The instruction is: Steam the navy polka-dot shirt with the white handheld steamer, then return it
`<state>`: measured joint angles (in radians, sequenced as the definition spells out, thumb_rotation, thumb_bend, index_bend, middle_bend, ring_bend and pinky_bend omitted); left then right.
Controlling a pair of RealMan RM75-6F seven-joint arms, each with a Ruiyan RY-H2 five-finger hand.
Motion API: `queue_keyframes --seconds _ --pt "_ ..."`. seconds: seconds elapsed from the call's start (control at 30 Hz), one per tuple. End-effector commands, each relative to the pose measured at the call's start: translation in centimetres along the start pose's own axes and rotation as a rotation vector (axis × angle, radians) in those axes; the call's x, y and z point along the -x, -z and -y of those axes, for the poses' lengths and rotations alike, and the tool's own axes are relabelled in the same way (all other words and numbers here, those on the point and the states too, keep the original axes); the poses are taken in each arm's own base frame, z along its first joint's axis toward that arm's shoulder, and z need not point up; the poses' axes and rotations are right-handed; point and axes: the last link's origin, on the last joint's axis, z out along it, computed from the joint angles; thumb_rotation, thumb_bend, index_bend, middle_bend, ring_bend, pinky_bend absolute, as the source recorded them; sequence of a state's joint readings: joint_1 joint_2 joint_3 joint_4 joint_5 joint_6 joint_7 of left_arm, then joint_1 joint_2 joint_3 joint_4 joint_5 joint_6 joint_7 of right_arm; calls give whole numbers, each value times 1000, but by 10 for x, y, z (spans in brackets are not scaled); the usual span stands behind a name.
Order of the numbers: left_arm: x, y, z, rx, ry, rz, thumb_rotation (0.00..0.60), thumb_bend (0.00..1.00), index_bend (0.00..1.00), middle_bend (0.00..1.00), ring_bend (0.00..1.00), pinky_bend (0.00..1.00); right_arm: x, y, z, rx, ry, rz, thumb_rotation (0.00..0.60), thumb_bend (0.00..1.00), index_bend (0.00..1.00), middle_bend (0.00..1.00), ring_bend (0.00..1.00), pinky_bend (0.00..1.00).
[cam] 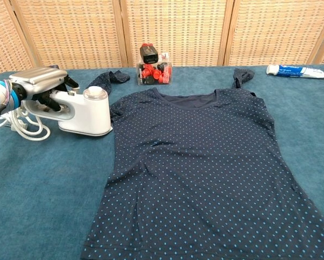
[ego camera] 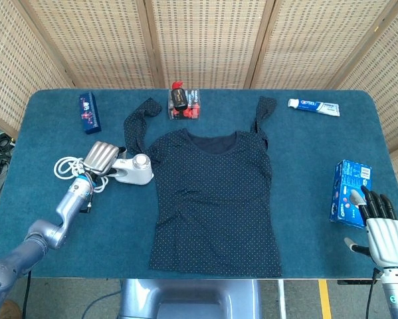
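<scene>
Left of the navy polka-dot shirt, left hand fingers curled around the white steamer's handle; right hand released, fingers apart
</scene>
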<state>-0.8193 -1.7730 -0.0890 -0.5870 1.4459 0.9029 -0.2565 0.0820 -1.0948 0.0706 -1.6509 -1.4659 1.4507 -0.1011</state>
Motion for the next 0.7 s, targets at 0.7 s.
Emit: queue_keyframes --seconds 0.7 --pt "-36 -22 -70 218 169 -213 600 574 1000 923 849 1000 -4 -2 -3 15 -17 -6 600 0 23 0 0 0"
